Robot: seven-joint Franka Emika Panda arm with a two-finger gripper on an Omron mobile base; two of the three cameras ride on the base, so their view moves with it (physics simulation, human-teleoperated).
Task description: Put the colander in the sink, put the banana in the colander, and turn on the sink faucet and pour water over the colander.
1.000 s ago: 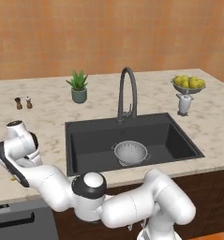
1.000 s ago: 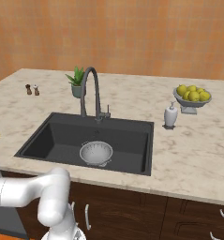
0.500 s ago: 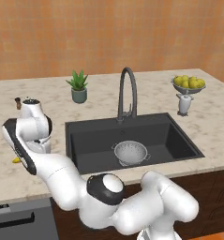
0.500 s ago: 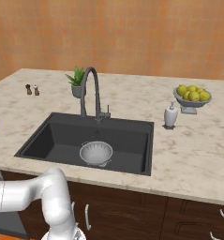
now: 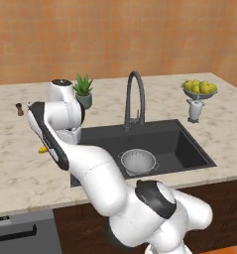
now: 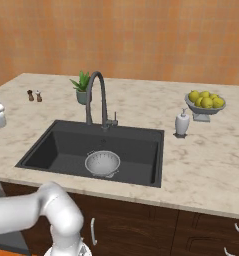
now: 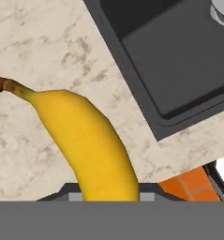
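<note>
The gripper (image 7: 108,194) was pressed in on the banana (image 7: 87,145), which ran up from between the jaws in the hand view; the fingertips themselves were hidden behind the fruit. The banana was held well above the beige marble counter (image 5: 21,168), to the left of the sink (image 5: 189,144), and its yellow end (image 5: 42,149) peeked out beside the arm in the left base view. Its dark stem tip pointed away from the gripper, and the hold was on the thick part of the body toward the other end.

As a judgement, the banana looked light, smooth-skinned and soft enough to bruise, so a gentle pinch across its thick middle suited it best; held nearer one end, its curve could let it swing or slip.

The colander (image 6: 102,163) already sat in the black sink, at the near side of the basin and right of the held banana. The dark gooseneck sink faucet (image 6: 97,97) rose at the far edge of the basin. Farther off were a small potted plant (image 5: 83,92), a soap dispenser (image 6: 182,123) and a pedestal bowl of yellow-green fruit (image 6: 205,102) on the far right.
</note>
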